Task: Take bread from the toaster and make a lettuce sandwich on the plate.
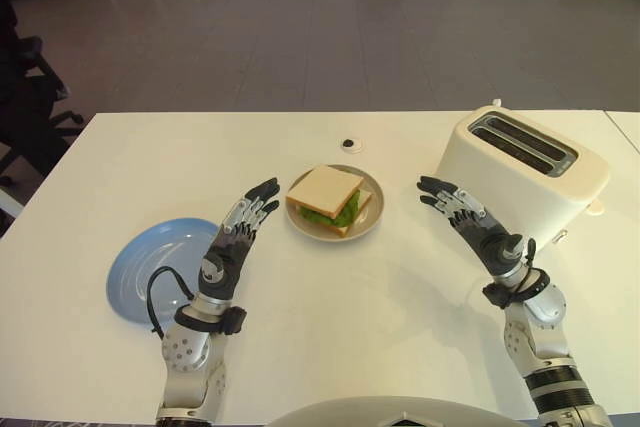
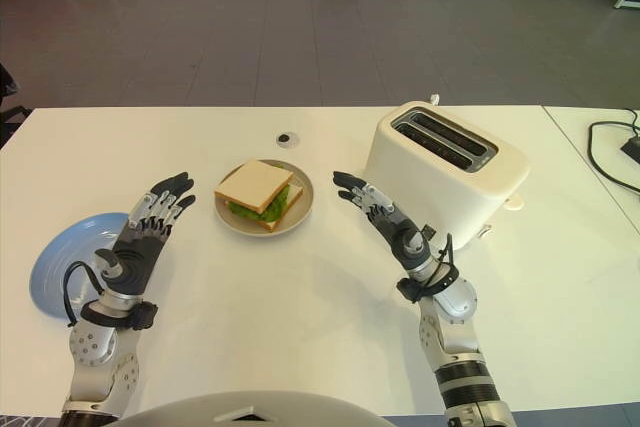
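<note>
The left robot hand (image 1: 235, 242) is held up over the bench (image 1: 350, 327) with its fingers spread apart and straight, gripping nothing, its tips pointing towards the middle of the bench. The right robot hand (image 1: 478, 229) mirrors it on the other side, fingers likewise apart and holding nothing.

Between the two, a little further out, sits the tan plate (image 1: 300, 222) with the sandwich (image 1: 330, 197) on it: a slice of bread (image 1: 325, 185) on top, green lettuce (image 1: 325, 215) showing under it at the front edge, and another slice beneath. Neither hand touches the plate or the sandwich.

Just beside the left hand, on its outer side, lies a blue plate (image 1: 135, 272). Just beyond the right hand stands the cream toaster (image 1: 520, 177), its two slots facing up. Past the sandwich plate there is a small dark round fitting (image 1: 348, 144) in the bench top.
</note>
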You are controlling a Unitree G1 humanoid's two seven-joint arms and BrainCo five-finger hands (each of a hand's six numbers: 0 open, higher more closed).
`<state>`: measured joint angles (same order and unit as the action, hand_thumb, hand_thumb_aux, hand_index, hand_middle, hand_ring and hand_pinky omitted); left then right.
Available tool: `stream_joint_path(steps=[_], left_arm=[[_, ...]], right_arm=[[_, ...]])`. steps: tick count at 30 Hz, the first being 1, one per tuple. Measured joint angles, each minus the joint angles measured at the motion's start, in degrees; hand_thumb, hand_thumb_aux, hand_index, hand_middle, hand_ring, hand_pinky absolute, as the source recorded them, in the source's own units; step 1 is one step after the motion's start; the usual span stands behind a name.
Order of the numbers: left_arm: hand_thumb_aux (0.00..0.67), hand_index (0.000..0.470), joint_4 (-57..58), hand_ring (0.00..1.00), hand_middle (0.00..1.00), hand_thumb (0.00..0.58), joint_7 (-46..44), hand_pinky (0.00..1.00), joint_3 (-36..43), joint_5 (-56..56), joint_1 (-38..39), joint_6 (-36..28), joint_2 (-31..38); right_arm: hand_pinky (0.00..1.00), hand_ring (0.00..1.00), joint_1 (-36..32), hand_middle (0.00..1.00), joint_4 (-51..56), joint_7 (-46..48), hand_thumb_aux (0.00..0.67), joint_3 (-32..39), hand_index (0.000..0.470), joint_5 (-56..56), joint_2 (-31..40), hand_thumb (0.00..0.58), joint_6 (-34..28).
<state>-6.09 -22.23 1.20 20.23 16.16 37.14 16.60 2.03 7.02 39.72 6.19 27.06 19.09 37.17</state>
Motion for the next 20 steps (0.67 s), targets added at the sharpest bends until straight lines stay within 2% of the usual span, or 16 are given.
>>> stream_joint_path(steps=[9, 20], left_arm=[[0.000, 0.000, -1.00, 0.00, 0.00, 0.000, -0.83, 0.00, -0.51, -1.12, -0.42, -0.17, -2.14], [0.000, 0.000, -2.98, 0.00, 0.00, 0.000, -1.66, 0.00, -0.38, -4.52, 1.80, -0.75, -2.41]], right_arm=[[0.00, 0.00, -0.25, 0.00, -2.60, 1.84, 0.000, -5.16, 0.000, 6.86, -1.41, 0.000, -9.55], [0.00, 0.00, 1.99, 0.00, -7.10, 2.94, 0.000, -8.32, 0.000, 6.85, -3.37, 0.000, -13.55]])
